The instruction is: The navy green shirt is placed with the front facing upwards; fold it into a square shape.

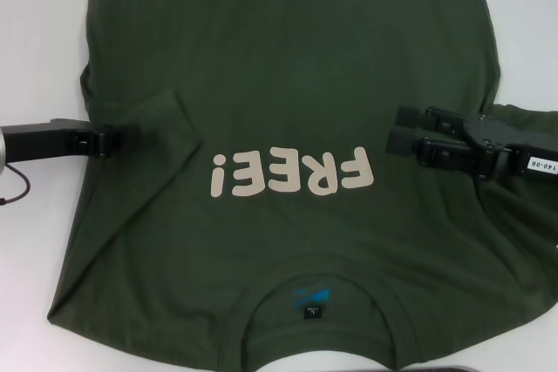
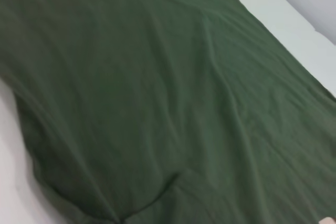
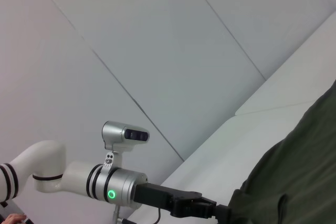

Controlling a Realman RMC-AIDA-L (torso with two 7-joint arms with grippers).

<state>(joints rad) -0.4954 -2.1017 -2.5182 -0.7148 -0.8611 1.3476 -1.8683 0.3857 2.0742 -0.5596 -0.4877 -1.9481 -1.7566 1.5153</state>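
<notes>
The navy green shirt (image 1: 288,67) lies front up on the white table, with its collar (image 1: 318,289) nearest me and the cream "FREE!" lettering (image 1: 292,173) across the chest. Its left sleeve (image 1: 161,124) is folded inward onto the body. My left gripper (image 1: 115,140) is at the shirt's left edge with its fingers together on the cloth; the right wrist view shows the left gripper (image 3: 212,209) meeting the shirt (image 3: 299,182) there. My right gripper (image 1: 397,131) hovers open over the right chest, beside the lettering. Green cloth (image 2: 157,87) fills the left wrist view.
The white table (image 1: 35,41) shows along the left side and at the far right corner. A dark object (image 1: 510,368) peeks in at the near edge on the right. A pale wall (image 3: 157,51) stands behind the table.
</notes>
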